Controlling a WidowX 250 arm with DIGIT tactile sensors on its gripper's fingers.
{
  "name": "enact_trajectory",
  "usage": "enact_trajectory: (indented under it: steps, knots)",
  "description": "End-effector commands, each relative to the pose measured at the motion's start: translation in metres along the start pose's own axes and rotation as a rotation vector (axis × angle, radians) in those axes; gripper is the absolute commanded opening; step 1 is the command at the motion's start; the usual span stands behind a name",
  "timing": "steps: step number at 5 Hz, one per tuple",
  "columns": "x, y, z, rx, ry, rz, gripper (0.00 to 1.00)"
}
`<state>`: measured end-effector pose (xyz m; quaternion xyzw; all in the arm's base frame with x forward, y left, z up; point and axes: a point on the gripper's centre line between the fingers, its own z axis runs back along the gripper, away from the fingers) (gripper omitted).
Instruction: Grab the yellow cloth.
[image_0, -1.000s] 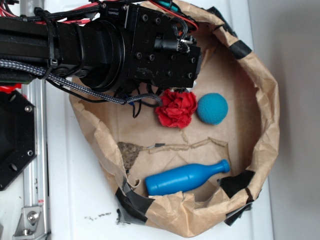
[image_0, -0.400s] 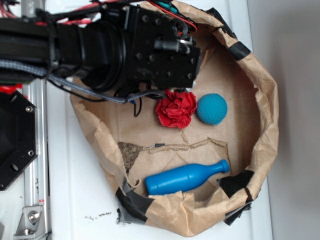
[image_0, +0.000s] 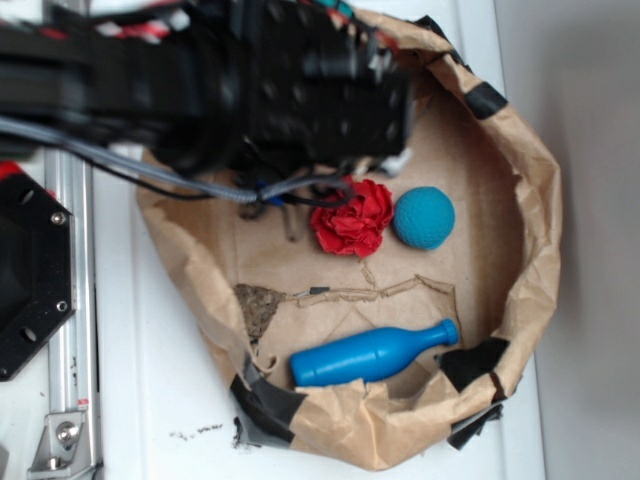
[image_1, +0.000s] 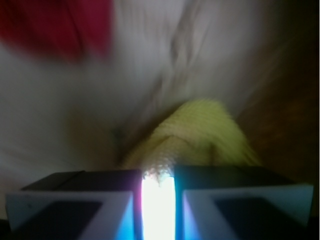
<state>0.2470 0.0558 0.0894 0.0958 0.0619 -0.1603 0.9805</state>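
Lifting slowly works best now: the claw looks pinched on the yellow cloth, near the red fabric.

A crumpled brown paper bag holds a red ruffled fabric, teal ball and blue bottle.

Yellow cloth: bright, nubby terry weave, bunched into a rounded fold. Wrist view, blurred, places it at 6 o'clock, low centre. Hidden in exterior view.
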Motion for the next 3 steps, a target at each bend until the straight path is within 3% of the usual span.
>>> enact_trajectory:
  steps: [1, 2, 3]
  knots:
    - [-0.0050, -0.0230, 0.1350, -0.179, -0.426, 0.520, 0.00]
    - [-0.0114, -0.0191, 0.1405, -0.165, -0.492, 0.607, 0.00]
    - [-0.0102, -0.0188, 0.1312, -0.163, -0.490, 0.620, 0.00]
